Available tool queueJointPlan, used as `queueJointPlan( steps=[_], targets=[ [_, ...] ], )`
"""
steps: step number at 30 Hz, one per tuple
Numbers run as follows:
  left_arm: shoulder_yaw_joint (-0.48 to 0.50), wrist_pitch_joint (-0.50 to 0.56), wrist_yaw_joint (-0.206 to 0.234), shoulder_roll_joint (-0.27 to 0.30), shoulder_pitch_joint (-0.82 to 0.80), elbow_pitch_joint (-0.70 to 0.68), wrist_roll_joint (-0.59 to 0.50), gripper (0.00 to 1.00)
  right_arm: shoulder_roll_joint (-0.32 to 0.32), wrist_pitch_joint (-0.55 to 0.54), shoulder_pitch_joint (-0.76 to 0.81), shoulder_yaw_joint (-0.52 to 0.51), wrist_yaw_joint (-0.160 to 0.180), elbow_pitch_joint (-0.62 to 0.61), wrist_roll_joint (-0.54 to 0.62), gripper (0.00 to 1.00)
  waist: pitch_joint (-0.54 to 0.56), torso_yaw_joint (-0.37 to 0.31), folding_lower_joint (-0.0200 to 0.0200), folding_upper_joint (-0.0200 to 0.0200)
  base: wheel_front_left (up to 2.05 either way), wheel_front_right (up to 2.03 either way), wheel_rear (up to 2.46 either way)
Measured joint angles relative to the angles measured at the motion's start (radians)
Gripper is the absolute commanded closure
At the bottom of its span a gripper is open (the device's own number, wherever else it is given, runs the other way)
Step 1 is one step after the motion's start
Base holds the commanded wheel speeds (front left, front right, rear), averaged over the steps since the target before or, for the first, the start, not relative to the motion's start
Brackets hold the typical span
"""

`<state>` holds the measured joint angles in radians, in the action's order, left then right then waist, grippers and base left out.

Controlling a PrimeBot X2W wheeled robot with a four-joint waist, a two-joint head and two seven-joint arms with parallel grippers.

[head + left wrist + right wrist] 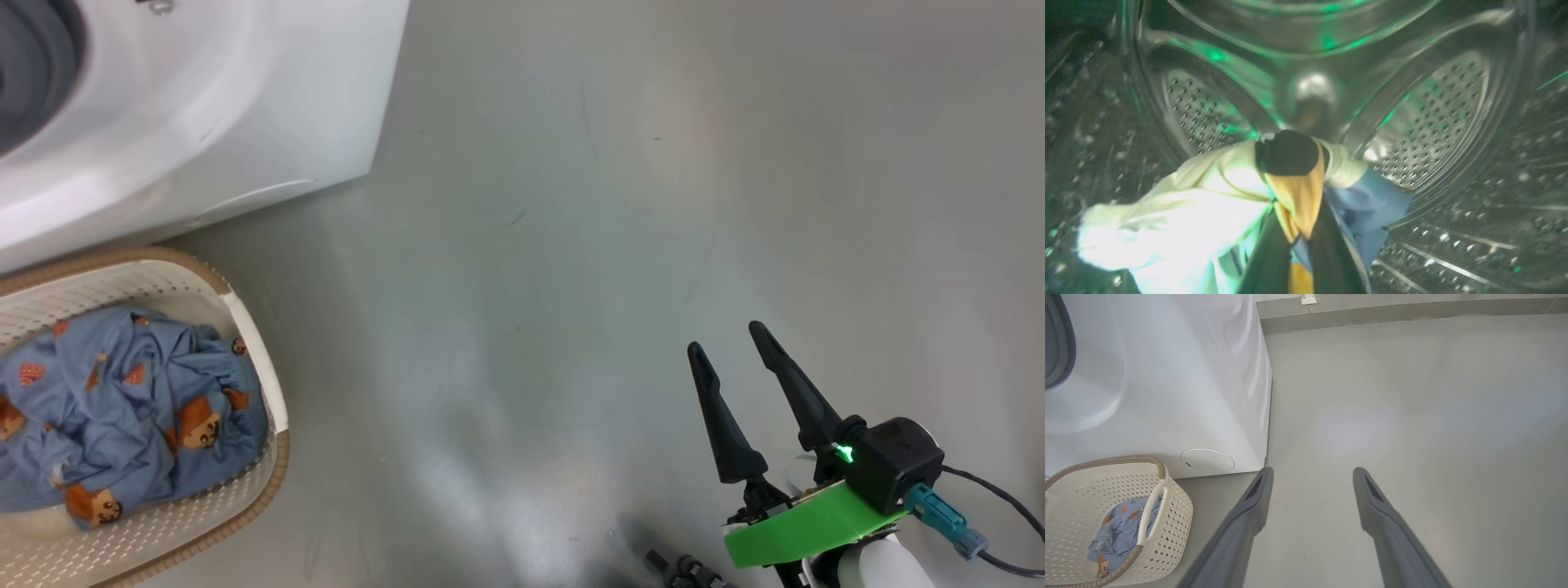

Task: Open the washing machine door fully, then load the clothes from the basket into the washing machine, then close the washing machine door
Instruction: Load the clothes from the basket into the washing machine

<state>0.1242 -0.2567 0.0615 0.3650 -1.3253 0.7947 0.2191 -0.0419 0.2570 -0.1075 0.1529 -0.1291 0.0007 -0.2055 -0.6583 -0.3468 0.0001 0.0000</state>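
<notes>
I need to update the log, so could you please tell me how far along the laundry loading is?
Done: door must be open, since the left pincer is inside the drum. In hand: it grips a white, orange and blue garment there. Left: blue printed clothes lie in the basket; the right pincer hangs open over the floor; door closing remains.

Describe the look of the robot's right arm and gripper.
The right gripper has two long, tapered black fingers on a bright green plastic bracket. Behind sits a black boxy module with a green light, a teal connector with dark cable, and a white forearm.
</notes>
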Motion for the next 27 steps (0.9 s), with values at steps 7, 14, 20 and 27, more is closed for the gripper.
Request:
queueJointPlan(
  steps=[7, 14, 20, 27],
  targets=[
    [-0.020, 0.000, -0.010, -0.029, 0.040, 0.140, -0.019, 0.73, 0.000, 0.000, -0.002, 0.001, 0.000, 0.005, 0.000, 0.00, 0.006, 0.019, 0.0000, 0.0000, 0.00, 0.00, 0.00],
    [-0.043, 0.000, 0.006, -0.043, 0.028, 0.276, -0.030, 0.00, 0.000, 0.000, -0.003, 0.000, 0.000, 0.014, 0.000, 0.00, 0.035, 0.039, -0.0001, 0.0000, 0.00, 0.00, 0.00],
    [-0.058, 0.001, 0.033, -0.076, 0.031, 0.350, -0.032, 0.00, 0.000, 0.000, -0.002, -0.001, 0.000, 0.024, 0.000, 0.00, 0.073, 0.057, 0.0000, 0.0000, 0.00, 0.00, 0.00],
    [-0.049, 0.000, 0.040, -0.116, 0.101, 0.333, -0.025, 0.00, 0.000, 0.000, -0.001, -0.001, 0.000, 0.039, 0.000, 0.00, 0.136, 0.079, -0.0001, 0.0000, 0.00, 0.00, 0.00]
  ],
)
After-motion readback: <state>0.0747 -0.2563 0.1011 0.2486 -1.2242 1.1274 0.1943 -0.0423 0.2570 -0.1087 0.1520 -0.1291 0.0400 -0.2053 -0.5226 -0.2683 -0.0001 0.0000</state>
